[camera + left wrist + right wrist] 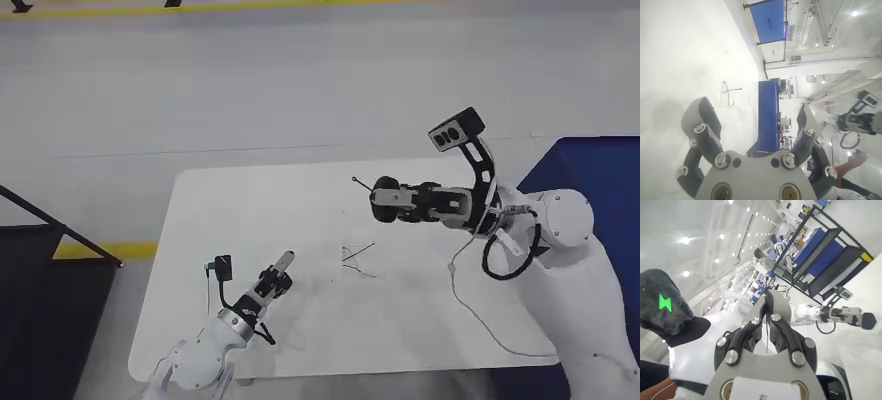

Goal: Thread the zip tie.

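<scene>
A thin black plastic zip tie (766,323) is clamped between the closed fingers of the right gripper (768,294), above the smooth white round-cornered table (250,200) towards its far right corner. The left gripper (753,108) is spread wide and empty over the table's left half.

The slim, slick strip could probably twist or slip in so narrow a pinch, and its flexible tip could be bent aside at the head's small slot. Further dark ties (355,255) lie crossed mid-table.
</scene>
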